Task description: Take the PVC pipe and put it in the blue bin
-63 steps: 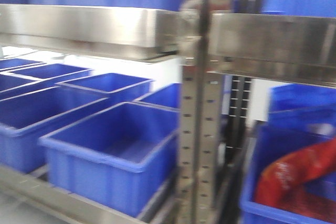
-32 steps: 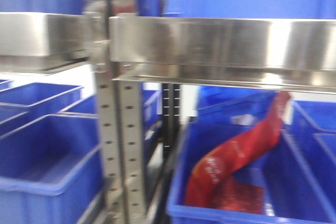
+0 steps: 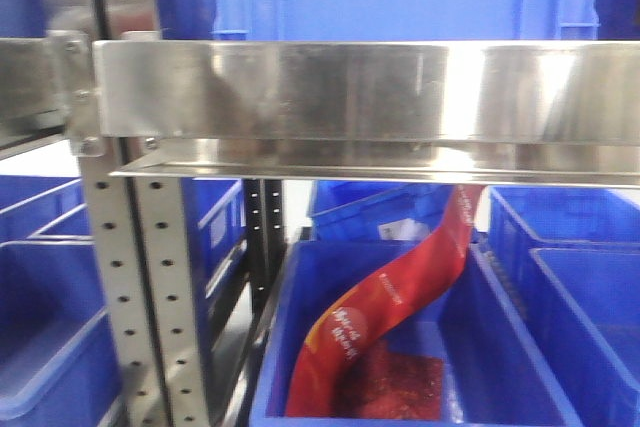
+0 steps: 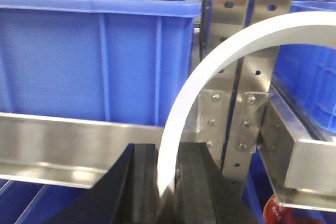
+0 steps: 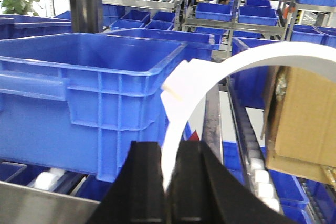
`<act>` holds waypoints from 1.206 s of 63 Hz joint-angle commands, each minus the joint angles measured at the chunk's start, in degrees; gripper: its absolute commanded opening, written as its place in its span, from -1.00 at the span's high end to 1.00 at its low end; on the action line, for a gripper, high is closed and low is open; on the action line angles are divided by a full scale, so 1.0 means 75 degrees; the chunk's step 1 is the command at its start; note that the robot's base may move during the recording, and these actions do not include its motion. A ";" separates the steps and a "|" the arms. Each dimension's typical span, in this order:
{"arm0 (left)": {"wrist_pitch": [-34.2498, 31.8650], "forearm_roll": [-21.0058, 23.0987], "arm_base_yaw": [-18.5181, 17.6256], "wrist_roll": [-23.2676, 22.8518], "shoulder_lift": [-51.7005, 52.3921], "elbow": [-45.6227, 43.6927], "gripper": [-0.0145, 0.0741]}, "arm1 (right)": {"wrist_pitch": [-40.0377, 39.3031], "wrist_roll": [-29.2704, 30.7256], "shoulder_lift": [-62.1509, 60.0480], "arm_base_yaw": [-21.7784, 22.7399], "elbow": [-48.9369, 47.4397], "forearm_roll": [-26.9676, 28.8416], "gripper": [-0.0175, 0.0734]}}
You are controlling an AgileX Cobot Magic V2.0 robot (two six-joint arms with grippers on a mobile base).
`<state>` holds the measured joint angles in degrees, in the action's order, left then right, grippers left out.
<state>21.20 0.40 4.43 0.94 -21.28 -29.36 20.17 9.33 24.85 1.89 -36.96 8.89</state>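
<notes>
No PVC pipe can be made out in any view. My left gripper (image 4: 168, 148) is shut, and a white curved strip (image 4: 210, 61) rises from between its black jaws and arcs to the right. My right gripper (image 5: 170, 148) is shut too, with a similar white strip (image 5: 210, 77) arcing up from its jaws. A large blue bin (image 5: 94, 87) stands close on the left in the right wrist view. Another blue bin (image 4: 94, 51) sits on a steel shelf in front of the left wrist. Neither gripper shows in the front view.
A steel shelf beam (image 3: 350, 92) crosses the front view, with a perforated upright (image 3: 140, 277) at the left. Below it a blue bin (image 3: 275, 347) holds a red bag (image 3: 390, 297). More blue bins flank it. A cardboard box (image 5: 299, 119) stands at the right of the right wrist view.
The front view has swung to the right: the steel upright slid from centre to the left, and the bin with the red bag came to the middle.
</notes>
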 commanded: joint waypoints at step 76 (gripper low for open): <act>-0.0154 0.0035 -0.0005 -0.0024 0.0033 -0.0006 0.92 | -0.0227 0.0007 -0.0012 0.0015 0.0003 -0.0024 0.99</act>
<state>21.20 0.40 4.43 0.94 -21.28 -29.36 20.17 9.33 24.85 1.89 -36.96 8.89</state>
